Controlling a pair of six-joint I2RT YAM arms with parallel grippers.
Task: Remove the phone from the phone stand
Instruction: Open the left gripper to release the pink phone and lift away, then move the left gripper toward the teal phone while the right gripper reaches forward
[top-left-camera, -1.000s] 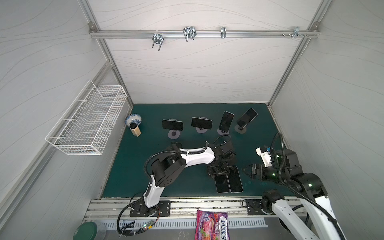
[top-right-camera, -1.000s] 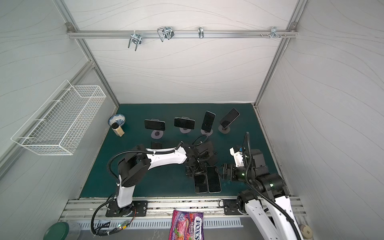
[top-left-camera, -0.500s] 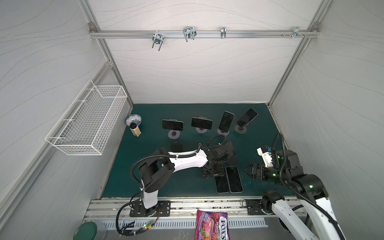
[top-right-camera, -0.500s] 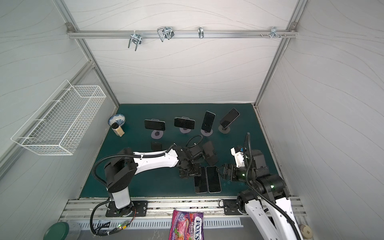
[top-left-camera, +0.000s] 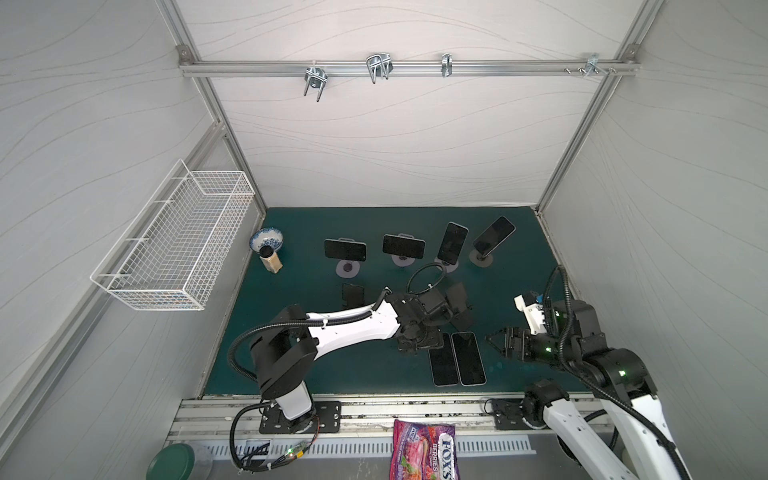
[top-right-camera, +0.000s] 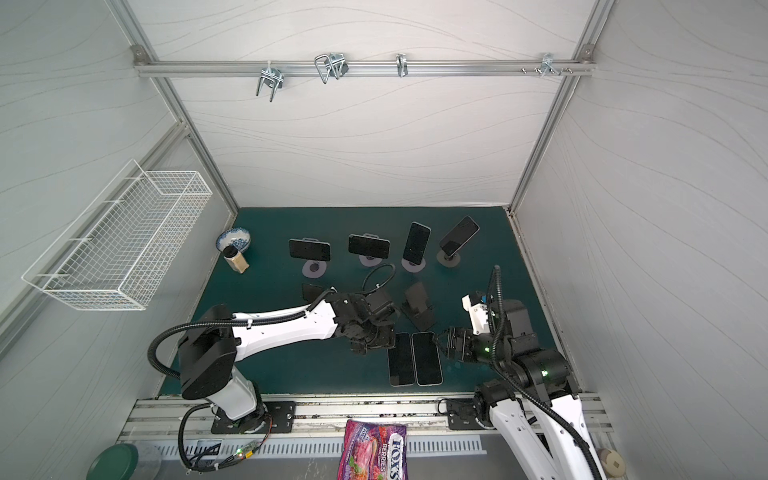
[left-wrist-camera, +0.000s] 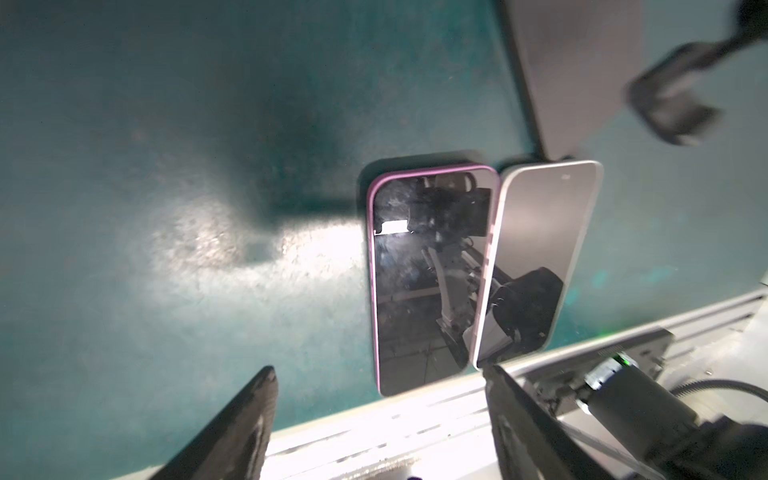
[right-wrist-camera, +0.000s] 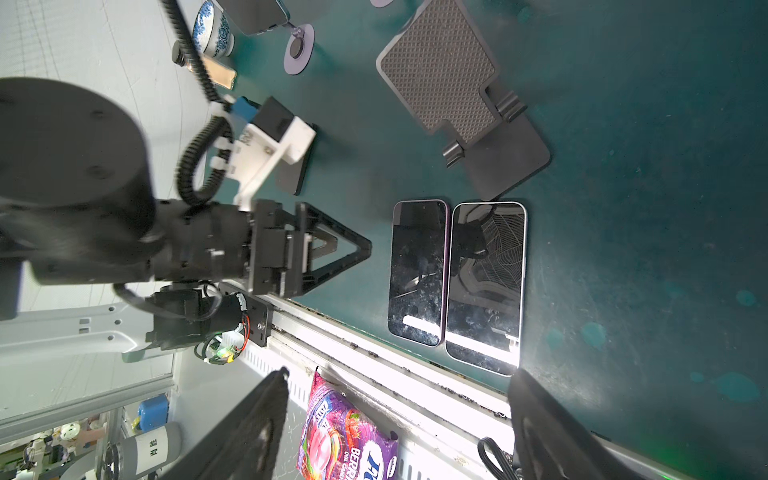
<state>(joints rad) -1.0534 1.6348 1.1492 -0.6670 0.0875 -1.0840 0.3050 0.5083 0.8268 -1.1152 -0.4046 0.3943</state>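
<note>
Beside green mat (top-left-camera: 374, 220), bag (top-left-camera: 424, 451) reads FOX'S BERRIES.

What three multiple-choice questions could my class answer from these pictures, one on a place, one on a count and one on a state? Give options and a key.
1. Where on the mat does the purple-edged phone lie?
A. At the far back.
B. At the front, beside the white-edged phone.
C. At the left edge.

2. How many phones sit on stands in the back row?
A. Two.
B. Six.
C. Four.

3. How is the left tool?
A. Open, holding nothing.
B. Shut on a phone.
C. Shut on a stand.

Key:
1 B: both lie flat, side by side, near the mat's front edge.
2 C: four stands in that row each carry a phone.
3 A: the left wrist view shows its fingers apart with nothing between them.
</note>
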